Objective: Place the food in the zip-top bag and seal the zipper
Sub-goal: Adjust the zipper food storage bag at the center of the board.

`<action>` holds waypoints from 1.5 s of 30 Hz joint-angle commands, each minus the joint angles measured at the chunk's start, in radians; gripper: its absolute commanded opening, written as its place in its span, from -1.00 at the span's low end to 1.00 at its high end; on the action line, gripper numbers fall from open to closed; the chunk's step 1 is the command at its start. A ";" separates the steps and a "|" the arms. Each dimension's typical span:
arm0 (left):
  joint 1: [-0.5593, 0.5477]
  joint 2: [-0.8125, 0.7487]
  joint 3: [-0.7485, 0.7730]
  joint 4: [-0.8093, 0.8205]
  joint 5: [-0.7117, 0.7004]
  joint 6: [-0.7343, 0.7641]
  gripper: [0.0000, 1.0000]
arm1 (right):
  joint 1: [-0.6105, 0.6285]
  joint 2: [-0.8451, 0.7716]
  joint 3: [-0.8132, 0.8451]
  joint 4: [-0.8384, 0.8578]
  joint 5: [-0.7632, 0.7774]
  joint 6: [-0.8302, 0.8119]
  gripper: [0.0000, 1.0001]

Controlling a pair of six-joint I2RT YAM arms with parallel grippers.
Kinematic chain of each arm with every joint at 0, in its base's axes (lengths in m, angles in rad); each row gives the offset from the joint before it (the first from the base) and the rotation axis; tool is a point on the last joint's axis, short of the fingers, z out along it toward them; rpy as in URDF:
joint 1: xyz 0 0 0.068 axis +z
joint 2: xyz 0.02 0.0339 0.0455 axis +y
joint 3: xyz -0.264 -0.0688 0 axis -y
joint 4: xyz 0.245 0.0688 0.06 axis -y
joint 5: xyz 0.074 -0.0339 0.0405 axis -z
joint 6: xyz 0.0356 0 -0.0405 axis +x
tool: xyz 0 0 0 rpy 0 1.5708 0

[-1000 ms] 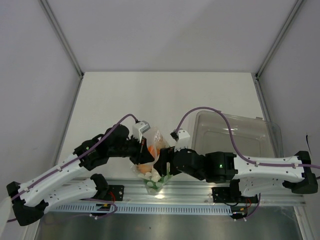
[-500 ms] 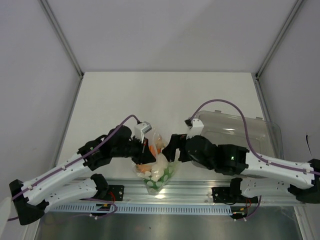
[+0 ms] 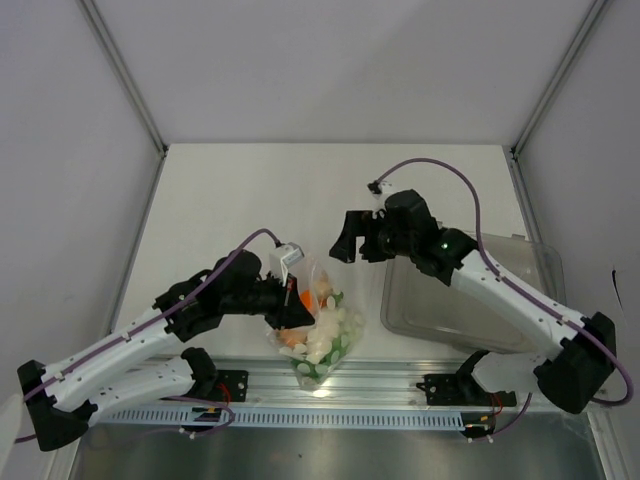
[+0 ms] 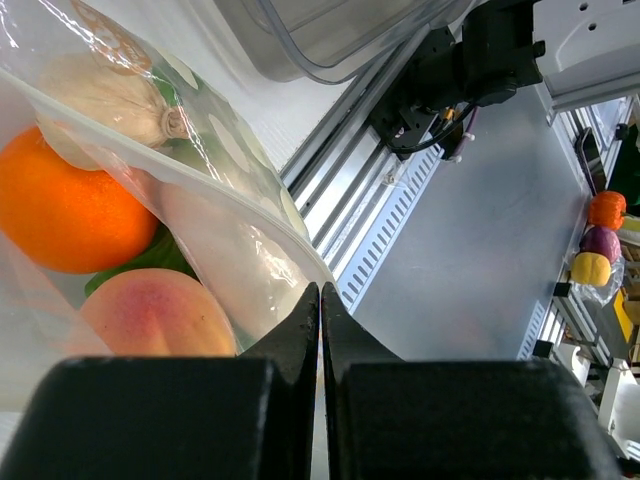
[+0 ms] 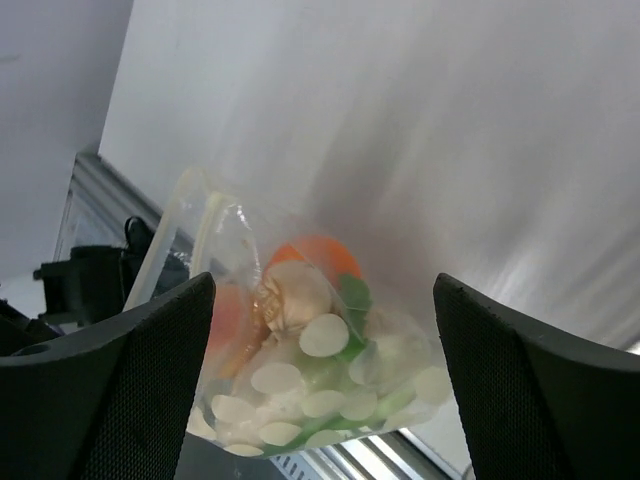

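Observation:
The clear zip-top bag (image 3: 322,335) lies near the table's front edge, by the rail. It holds the food: an orange (image 4: 60,210), a reddish-orange round fruit (image 4: 150,315), a pale egg-like piece (image 4: 110,95) and green lettuce (image 5: 350,295). My left gripper (image 3: 292,312) is shut on the bag's left edge; in the left wrist view its fingertips (image 4: 320,290) pinch the plastic. My right gripper (image 3: 346,238) is open and empty, raised beyond the bag and apart from it. The right wrist view shows the bag (image 5: 320,370) between the spread fingers, farther off. The zipper strip shows as a pale band along the bag's top edge.
A larger rigid clear tray (image 3: 500,300) sits at the right of the table; its corner shows in the left wrist view (image 4: 330,30). A metal rail (image 3: 400,375) runs along the near edge under the bag. White walls enclose the table.
My right gripper has left the bag and moved away toward the far side, now open. The left gripper still holds the bag, which has sagged to the right.

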 commanded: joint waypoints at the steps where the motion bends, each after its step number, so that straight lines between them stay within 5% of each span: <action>1: 0.003 -0.001 0.020 0.031 0.029 -0.013 -0.99 | -0.001 0.055 0.060 0.126 -0.248 -0.113 0.82; 13: 0.003 0.001 0.028 0.032 0.032 -0.016 -0.99 | -0.001 0.203 0.057 0.283 -0.495 -0.202 0.81; 31: 0.003 0.015 0.034 0.031 0.034 -0.011 -0.99 | 0.013 0.396 0.208 0.235 -0.460 -0.237 0.93; 45: 0.003 0.013 0.039 0.023 0.032 -0.005 -0.99 | 0.053 0.394 0.179 0.186 -0.444 -0.270 0.68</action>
